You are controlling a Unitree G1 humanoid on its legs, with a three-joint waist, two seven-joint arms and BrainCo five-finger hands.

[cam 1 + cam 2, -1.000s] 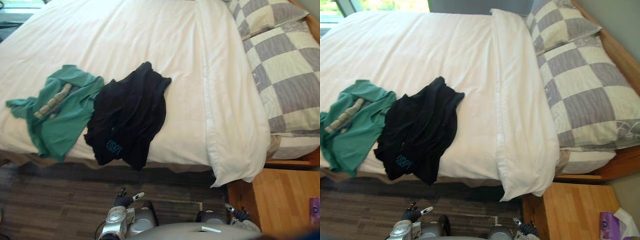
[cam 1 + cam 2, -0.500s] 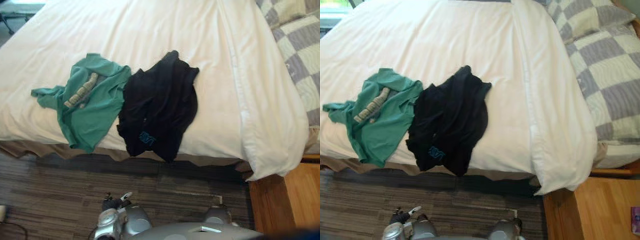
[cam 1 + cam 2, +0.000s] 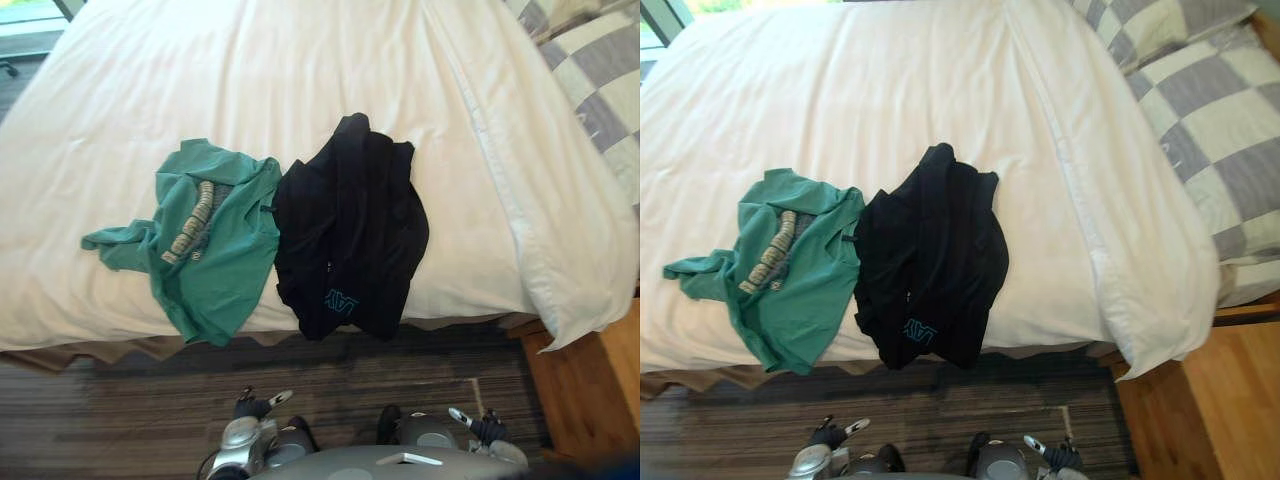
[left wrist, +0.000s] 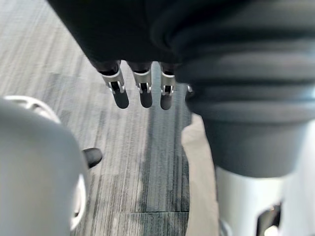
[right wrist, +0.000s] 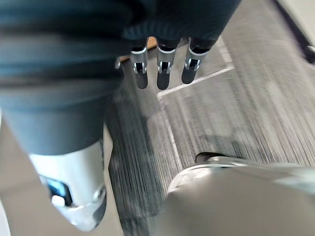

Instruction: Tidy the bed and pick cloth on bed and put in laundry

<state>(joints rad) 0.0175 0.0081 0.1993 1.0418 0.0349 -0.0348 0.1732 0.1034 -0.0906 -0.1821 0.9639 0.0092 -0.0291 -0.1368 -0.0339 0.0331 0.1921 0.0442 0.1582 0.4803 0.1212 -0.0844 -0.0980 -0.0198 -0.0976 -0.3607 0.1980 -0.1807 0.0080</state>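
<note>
Two garments lie on the white bed near its front edge. A green T-shirt with a pale print is on the left. A black garment with a small teal print touches it on the right and hangs a little over the bed's edge. My left hand hangs low over the floor at the bottom of the view, fingers straight, holding nothing. My right hand hangs at the lower right, fingers also straight and empty. Both hands are well short of the bed.
Grey-and-cream checked pillows lie at the bed's right end, with the white duvet's folded edge beside them. A wooden nightstand stands at the lower right. Dark striped carpet runs between me and the bed.
The camera has shifted: the bed and clothes now sit further right and lower in view, and the pillows and nightstand have slid towards the right edge. The clothes lie as before.
</note>
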